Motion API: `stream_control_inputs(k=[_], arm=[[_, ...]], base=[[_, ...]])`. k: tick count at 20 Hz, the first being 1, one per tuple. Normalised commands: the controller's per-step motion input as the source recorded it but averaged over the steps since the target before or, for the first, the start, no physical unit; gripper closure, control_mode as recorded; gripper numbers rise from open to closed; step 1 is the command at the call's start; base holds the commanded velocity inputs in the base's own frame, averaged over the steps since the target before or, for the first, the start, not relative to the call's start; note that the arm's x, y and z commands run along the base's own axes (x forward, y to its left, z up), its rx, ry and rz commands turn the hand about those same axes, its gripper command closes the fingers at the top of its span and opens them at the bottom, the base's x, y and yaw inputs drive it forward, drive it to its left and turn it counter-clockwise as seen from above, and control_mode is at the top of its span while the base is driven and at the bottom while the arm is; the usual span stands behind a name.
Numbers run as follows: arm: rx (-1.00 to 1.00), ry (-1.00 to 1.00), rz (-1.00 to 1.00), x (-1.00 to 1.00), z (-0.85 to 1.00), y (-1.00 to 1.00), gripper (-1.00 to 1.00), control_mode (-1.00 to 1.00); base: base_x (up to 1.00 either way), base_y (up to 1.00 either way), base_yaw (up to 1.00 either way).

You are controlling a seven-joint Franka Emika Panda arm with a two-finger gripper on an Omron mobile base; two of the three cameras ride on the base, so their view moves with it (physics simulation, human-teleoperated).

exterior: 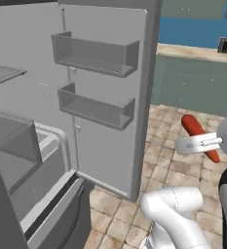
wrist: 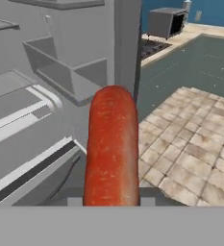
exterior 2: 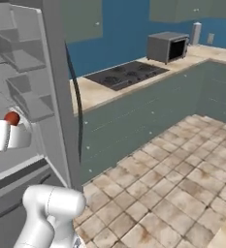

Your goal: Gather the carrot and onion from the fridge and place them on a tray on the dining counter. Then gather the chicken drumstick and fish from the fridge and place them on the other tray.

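the gripper (exterior: 198, 142) was clamped on the carrot (exterior: 199, 136), right there in mid-air above the tiled floor (exterior: 173, 160), well out from the fridge. in the left base view the carrot ran slantwise, its fat end up toward eleven o'clock and its thin end down toward five o'clock, with the pale fingers crossing its middle. from the hand view the carrot (wrist: 111, 146) stood straight up toward twelve o'clock, rounded end on top, its lower end sunk between the jaws. the open fridge door (exterior: 105, 92) stood at about nine o'clock of the carrot in the left base view, two grey door shelves (exterior: 95, 53) on its inner face, one above the other. over in the right base view just the carrot's rounded end (exterior 2: 11, 117) peeked out above the white hand, and far off at one o'clock sat a microwave (exterior 2: 167, 47) on the counter (exterior 2: 92, 94), with the dark stovetop (exterior 2: 125, 74) beside it.
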Motion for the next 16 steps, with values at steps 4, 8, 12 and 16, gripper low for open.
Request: stream_control_inputs(k=[4,8,12,16], arm=[[0.0,0.0,0.0,0.0,0.0,0.0,1.0,1.0],[0.0,0.0,0.0,0.0,0.0,0.0,1.0,1.0],[0.0,0.0,0.0,0.0,0.0,0.0,1.0,1.0],[0.0,0.0,0.0,0.0,0.0,0.0,1.0,1.0]], base=[[-0.65,-0.05,-0.54],[-0.62,-0.17,-0.51],[-0.62,-0.24,-0.49],[-0.37,-0.25,-0.48]])
